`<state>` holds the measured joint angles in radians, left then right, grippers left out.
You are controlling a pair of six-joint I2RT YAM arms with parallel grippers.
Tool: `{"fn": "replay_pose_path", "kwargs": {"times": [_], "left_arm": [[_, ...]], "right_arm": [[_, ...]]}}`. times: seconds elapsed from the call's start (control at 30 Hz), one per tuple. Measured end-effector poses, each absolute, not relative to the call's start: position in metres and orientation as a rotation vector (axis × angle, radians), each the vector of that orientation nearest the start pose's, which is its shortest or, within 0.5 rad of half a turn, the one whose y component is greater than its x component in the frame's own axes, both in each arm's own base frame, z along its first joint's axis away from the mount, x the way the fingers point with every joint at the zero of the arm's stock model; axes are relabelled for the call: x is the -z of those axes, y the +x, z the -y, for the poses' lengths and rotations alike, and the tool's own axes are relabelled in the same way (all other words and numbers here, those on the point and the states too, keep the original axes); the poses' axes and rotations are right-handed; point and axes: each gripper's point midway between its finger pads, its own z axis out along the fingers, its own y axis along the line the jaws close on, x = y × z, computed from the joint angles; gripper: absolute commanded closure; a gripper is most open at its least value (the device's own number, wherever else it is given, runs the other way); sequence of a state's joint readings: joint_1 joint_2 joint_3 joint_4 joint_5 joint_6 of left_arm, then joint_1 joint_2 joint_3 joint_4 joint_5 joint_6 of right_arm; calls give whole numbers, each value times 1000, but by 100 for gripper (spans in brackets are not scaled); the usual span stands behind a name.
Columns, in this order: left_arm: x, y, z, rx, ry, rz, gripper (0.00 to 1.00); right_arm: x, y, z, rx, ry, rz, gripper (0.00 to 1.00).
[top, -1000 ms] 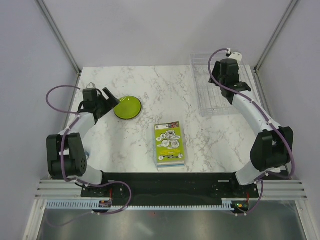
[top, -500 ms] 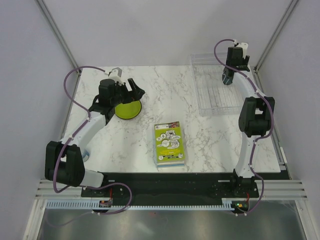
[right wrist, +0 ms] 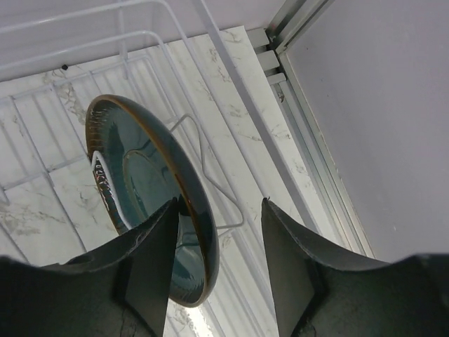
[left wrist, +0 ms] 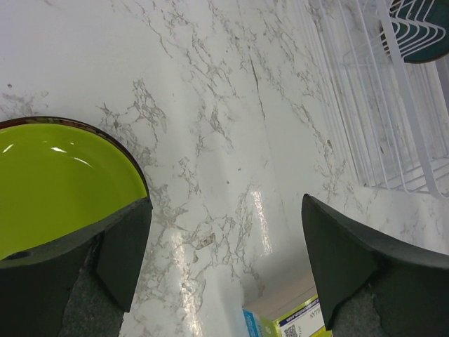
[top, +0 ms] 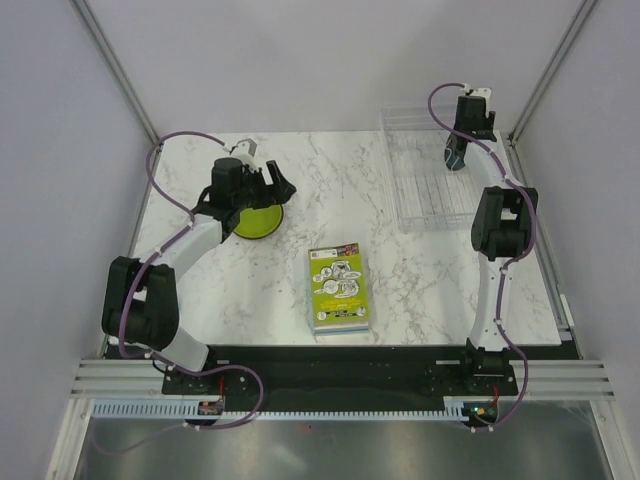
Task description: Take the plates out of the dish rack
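A plain lime green plate [top: 257,218] lies flat on the marble table, left of centre; it also shows in the left wrist view [left wrist: 56,175]. My left gripper [top: 280,183] is open and empty just right of it [left wrist: 224,203], one finger over its rim. A dark teal plate with a brown rim [right wrist: 151,189] stands on edge in the clear dish rack [top: 425,200], at its far right [top: 454,163]. My right gripper [right wrist: 221,203] is open, with the plate's rim between its fingers and a gap on the right side. No dark red or yellow-brown plate shows.
A lime-green book [top: 338,288] lies near the table's front middle; its corner shows in the left wrist view [left wrist: 287,319]. The rack's white wire ribs [right wrist: 210,42] surround the standing plate. The frame post and wall stand close behind the rack.
My left arm swung right, from beside the green plate to over its right edge. My right arm straightened and came down over the standing plate at the rack's far right.
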<state>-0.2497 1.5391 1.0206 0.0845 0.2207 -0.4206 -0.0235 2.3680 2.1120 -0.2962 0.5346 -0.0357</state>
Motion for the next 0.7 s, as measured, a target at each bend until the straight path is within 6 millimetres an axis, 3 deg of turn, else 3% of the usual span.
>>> {"fn": "replay_pose_path", "kwargs": {"times": [0.1,0.3,0.7], "left_arm": [[-167,431,167,643,-30,-2064,7],[-161,434,168,641,-30,-2076,8],[-159,437,172,644,-25,-2072,8]], "right_arm": [[-132,630,111,579,297,-2085,53],[-130,635,106,543,247,-2093,98],[-138,633,99,554,201,-2060,100]]}}
